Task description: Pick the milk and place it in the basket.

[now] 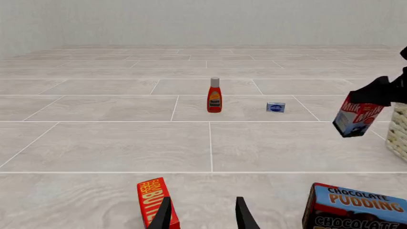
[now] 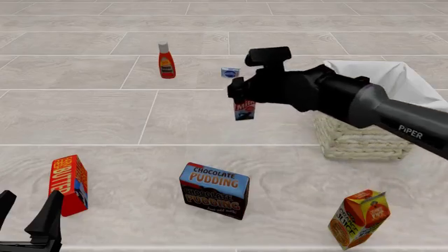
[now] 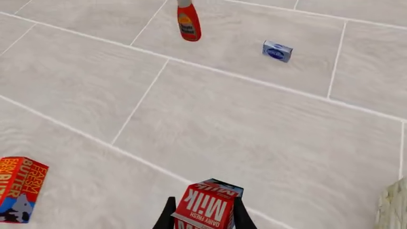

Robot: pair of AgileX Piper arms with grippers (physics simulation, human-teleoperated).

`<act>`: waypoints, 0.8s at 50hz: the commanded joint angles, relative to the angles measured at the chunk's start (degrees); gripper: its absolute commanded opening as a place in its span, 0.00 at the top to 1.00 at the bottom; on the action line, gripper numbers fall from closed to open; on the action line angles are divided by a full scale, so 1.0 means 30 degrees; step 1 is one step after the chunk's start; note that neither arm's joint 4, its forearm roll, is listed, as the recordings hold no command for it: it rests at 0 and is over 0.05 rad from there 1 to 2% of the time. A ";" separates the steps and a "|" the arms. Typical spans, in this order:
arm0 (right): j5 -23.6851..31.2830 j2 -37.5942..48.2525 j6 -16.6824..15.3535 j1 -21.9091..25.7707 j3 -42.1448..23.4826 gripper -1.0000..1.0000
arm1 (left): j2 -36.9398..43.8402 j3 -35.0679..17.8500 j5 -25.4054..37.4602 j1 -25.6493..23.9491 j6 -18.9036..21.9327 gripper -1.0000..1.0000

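The right gripper [image 2: 242, 101] is clamped on the top of the milk [image 2: 244, 110], which hangs tilted in the air above the floor, left of the basket [image 2: 360, 140] and apart from it; the carry should bring the carton level and fully over the cloth-lined rim before lowering, though the height above that rim is hard to judge; the left gripper [image 1: 202, 215] rests with its fingers apart near the butter box [image 1: 156, 201]

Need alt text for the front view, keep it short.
The right pincer holds the milk in the air, left of the basket. The left pincer sits open at lower left, near a butter box.
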 commanded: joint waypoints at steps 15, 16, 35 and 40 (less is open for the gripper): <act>0.1141 -0.2131 -0.0633 -0.1405 -0.1897 1.00 | 0.0001 0.0000 0.0000 -0.0001 -0.0002 0.00; 0.1231 -0.2160 -0.0614 -0.1524 -0.2009 1.00 | 0.0000 0.0000 0.0000 0.0001 0.0001 0.00; 0.2000 -0.3353 -0.1031 -0.4294 -0.2856 1.00 | 0.0003 0.0000 0.0000 -0.0004 0.0001 0.00; 0.2128 -0.3704 -0.1138 -0.5185 -0.2903 1.00 | 0.0002 0.0000 0.0000 -0.0001 0.0003 0.00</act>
